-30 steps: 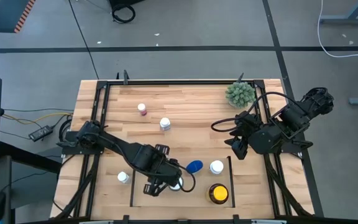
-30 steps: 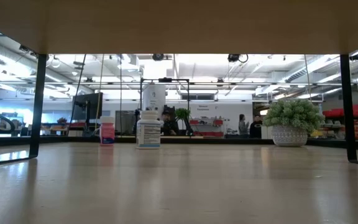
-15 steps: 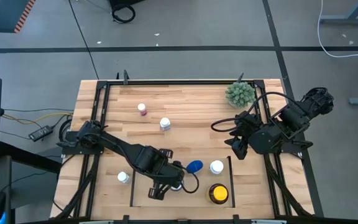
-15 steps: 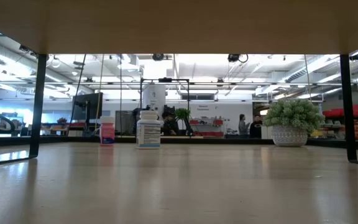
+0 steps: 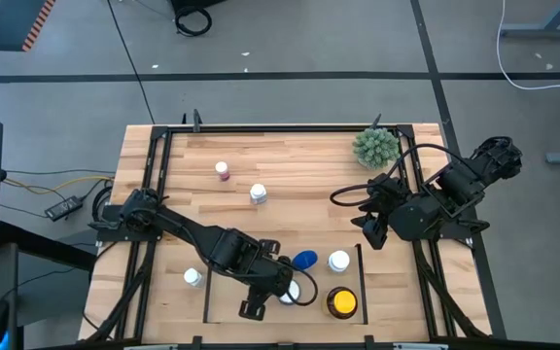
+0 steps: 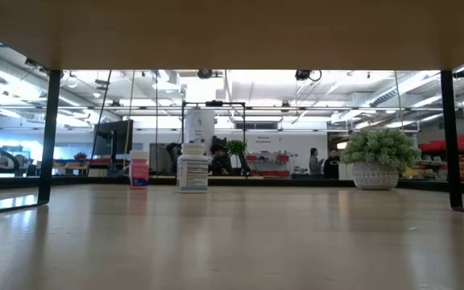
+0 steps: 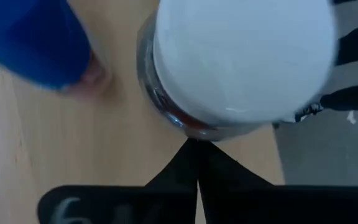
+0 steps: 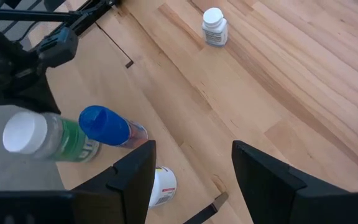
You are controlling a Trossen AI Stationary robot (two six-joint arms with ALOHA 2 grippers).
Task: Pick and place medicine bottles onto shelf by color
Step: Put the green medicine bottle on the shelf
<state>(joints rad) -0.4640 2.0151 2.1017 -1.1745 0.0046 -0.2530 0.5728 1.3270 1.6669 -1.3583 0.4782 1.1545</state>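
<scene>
My left gripper (image 5: 274,290) is shut, low over the shelf (image 5: 311,313), a light wood bay between two thin black bars. Its tips (image 7: 196,155) stand at a white-capped bottle with a clear body (image 5: 290,292); the cap fills the left wrist view (image 7: 241,56). A blue bottle (image 5: 304,260), a white bottle (image 5: 338,261) and an amber bottle with a yellow cap (image 5: 341,302) stand upright on the shelf. Another white-capped bottle (image 5: 193,277) stands left of it. My right gripper (image 5: 369,231) is open and empty above the table's right part. My left gripper has its shut fingertips (image 7: 185,163) against the side of the white-capped bottle's clear body (image 7: 188,129), below the cap. The fingers come from the table's left, slanting down. The bottle stands upright on the shelf board.
A reddish bottle (image 5: 222,170) and a white bottle (image 5: 258,193) stand on the far half of the table; both show in the low view (image 6: 138,171) (image 6: 192,167). A spiky green plant (image 5: 374,146) stands at the far right. Black frame rails (image 5: 154,175) run along the table's sides.
My left gripper has gone toward the table's right edge and a little toward the near edge. The white-capped bottle at its tips has slid along the shelf board toward the right, still upright, closer to the amber bottle.
</scene>
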